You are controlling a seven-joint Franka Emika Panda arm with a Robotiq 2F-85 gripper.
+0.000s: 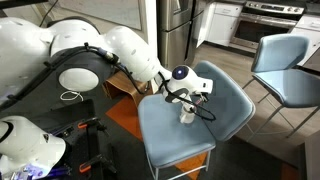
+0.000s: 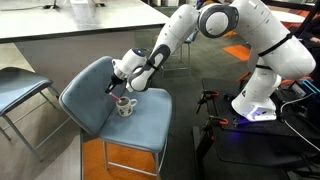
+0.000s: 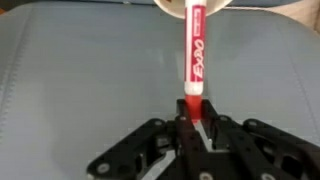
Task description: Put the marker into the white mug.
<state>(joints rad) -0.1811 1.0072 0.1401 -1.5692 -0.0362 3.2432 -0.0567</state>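
Note:
In the wrist view my gripper (image 3: 191, 118) is shut on the red end of the marker (image 3: 195, 55), a red and white pen with lettering. It points away from me, and its far tip reaches the rim of the white mug (image 3: 195, 8) at the top edge. In both exterior views the gripper (image 1: 190, 95) (image 2: 118, 90) hovers right above the white mug (image 1: 187, 115) (image 2: 124, 106), which stands upright on the blue chair seat (image 1: 225, 105) (image 2: 90, 100). The marker itself can be made out in the second one.
A second blue chair (image 1: 290, 70) stands beside the first and also shows in an exterior view (image 2: 20, 90). Kitchen counters and an oven (image 1: 270, 20) lie behind. The robot base and cables (image 2: 250, 110) are close to the chair.

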